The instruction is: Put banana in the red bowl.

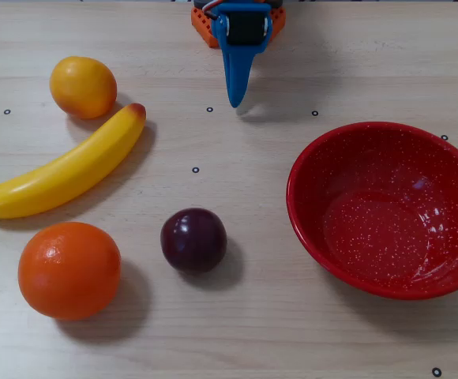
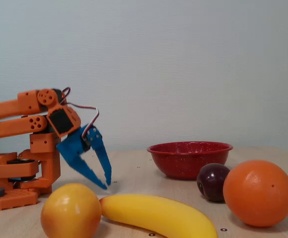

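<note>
Fingers [image 2: 106, 171] shut, clear of banana [image 2: 159, 214].

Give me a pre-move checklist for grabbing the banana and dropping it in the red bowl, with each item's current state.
1. Gripper empty: ok, holds nothing.
2. Jaws apart enough for a grasp: not yet; they are shut.
3. Banana free to lift: ok, lying flat, though the yellow-orange fruit sits close to its reddish tip.
4. Red bowl ready: ok, upright and empty.
5. Route to the bowl: ok; the plum and orange lie off to one side.
</note>
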Motion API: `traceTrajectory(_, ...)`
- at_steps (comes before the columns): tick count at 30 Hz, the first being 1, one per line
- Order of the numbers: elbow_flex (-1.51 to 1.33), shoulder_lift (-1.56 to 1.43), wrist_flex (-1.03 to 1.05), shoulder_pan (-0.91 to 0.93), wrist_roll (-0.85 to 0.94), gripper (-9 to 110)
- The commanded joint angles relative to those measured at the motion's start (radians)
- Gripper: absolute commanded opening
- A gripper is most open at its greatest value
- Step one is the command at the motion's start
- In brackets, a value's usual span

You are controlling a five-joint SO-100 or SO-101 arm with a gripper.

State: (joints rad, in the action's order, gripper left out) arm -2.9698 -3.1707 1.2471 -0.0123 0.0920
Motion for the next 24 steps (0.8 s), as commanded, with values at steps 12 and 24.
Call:
traceTrajectory(12,0.380,0.314,0.020,0.064,0.201,0)
traceTrajectory(24,0.709,0.615,0.043,0.189,0.357,0)
